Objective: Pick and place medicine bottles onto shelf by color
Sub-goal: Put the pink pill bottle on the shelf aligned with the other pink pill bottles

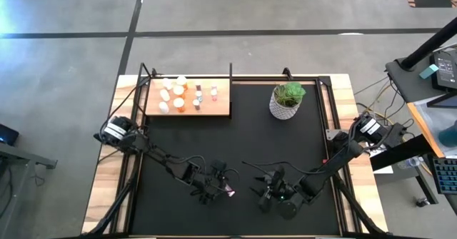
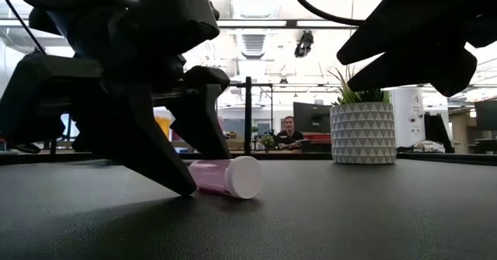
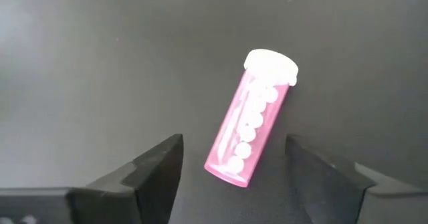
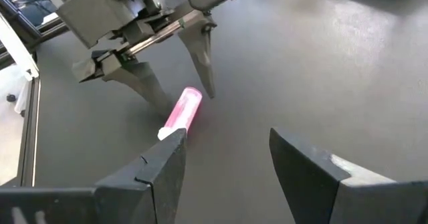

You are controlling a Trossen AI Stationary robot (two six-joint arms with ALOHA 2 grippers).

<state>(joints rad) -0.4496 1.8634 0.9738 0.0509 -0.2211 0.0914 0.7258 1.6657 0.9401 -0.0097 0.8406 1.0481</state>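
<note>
High view, progress: about ten medicine bottles already stand on the pale wooden shelf at the table's far left; by judgement most of the sorting is done and one bottle is left.
High view, arms: the left gripper and the right gripper both sit low at the near edge of the black mat, close to each other; a potted plant stands far right.
Low view, bottle: a pink bottle lies on its side on the mat, white cap toward the plant pot, between the left gripper's two dark fingers, which reach down to the mat.
Left wrist view, look: the bottle has a translucent pink body, a row of white round pills inside and a white cap; it lies tilted across the gap, base nearest the fingers.
Left wrist view, jaws: spread apart either side of the bottle's base, not clamped on it.
Right wrist view, jaws: the right gripper's fingers stand apart and hold nothing; it waits just beside, looking at the left gripper over the bottle.
Left to do: grasp the pink bottle and carry it to the shelf, well apart from here.
</note>
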